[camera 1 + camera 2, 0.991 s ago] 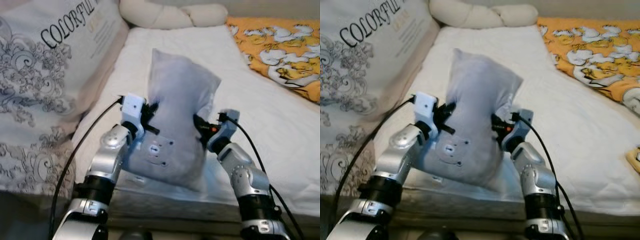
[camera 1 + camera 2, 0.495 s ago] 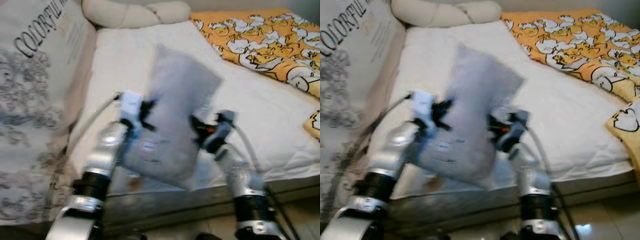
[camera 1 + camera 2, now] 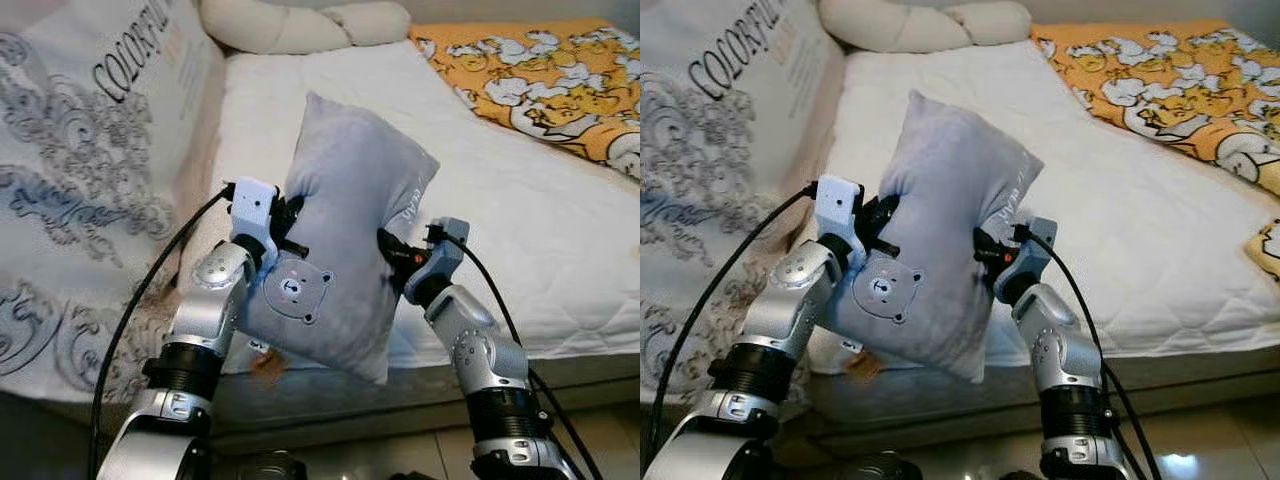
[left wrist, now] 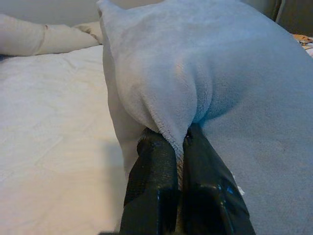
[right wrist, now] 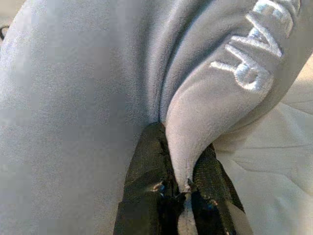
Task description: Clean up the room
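"COLORFUL" was printed on the big patterned cushion; white embroidered letters on the grey pillow were unreadable.

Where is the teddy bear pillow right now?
The grey bear pillow is held up over the near edge of the white mattress, pinched between the left gripper and right gripper.
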Motion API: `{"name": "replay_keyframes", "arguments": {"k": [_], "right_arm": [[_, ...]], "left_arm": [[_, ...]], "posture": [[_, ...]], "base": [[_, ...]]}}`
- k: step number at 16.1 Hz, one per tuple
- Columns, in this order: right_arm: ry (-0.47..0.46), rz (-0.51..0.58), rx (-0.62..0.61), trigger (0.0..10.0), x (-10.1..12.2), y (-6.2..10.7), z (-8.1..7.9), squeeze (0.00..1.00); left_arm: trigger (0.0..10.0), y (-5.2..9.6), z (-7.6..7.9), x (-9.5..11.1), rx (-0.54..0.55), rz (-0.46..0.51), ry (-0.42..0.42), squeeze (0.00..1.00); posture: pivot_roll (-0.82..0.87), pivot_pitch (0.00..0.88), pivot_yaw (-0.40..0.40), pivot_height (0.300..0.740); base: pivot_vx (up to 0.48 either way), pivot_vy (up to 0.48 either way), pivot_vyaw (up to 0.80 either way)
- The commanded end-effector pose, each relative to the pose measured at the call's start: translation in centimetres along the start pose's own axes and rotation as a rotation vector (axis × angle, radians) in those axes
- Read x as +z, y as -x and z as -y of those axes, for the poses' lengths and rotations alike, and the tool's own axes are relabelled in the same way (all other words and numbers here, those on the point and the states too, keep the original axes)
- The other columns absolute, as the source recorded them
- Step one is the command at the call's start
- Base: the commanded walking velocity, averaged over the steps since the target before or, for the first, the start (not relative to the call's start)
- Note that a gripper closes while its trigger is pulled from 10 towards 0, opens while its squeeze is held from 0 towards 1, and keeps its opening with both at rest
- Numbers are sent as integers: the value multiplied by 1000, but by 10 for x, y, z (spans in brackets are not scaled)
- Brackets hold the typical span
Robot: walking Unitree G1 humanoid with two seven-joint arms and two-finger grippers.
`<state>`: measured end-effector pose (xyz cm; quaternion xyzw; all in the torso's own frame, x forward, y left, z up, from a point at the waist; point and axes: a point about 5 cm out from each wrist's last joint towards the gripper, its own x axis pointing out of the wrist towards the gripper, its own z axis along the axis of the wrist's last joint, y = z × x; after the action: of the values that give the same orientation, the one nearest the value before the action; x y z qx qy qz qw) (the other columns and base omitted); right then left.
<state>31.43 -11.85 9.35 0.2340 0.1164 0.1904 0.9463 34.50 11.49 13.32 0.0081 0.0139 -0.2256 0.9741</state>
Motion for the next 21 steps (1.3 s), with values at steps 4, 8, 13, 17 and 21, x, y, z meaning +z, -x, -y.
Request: {"name": "replay_keyframes", "arguments": {"k": [4, 8, 13, 17, 21], "right_arm": [[65, -16, 80, 10000, 2, -8, -16, 0], [71, -28, 81, 10000, 1, -9, -14, 0], [66, -62, 99, 10000, -5, -9, -15, 0], [67, -85, 97, 10000, -7, -6, -10, 0], [70, -97, 23, 10000, -9, -4, 5, 1000]], "left_arm": [[10000, -5, 1, 12, -7, 41, -9, 0], [10000, -6, 0, 12, -5, 34, -15, 0], [10000, -6, -1, 9, 8, 16, -48, 0], [10000, -7, -3, 8, 16, 6, -82, 0], [10000, -12, -15, 7, 82, -33, -160, 0]], "posture": [[113, 0, 50, 740], [114, 0, 51, 740], [117, 0, 49, 740], [114, 0, 49, 740], [115, 0, 50, 740]], "base": [[300, 0, 741], [303, 0, 105], [181, 0, 160], [0, 0, 0], [0, 0, 0]]}}
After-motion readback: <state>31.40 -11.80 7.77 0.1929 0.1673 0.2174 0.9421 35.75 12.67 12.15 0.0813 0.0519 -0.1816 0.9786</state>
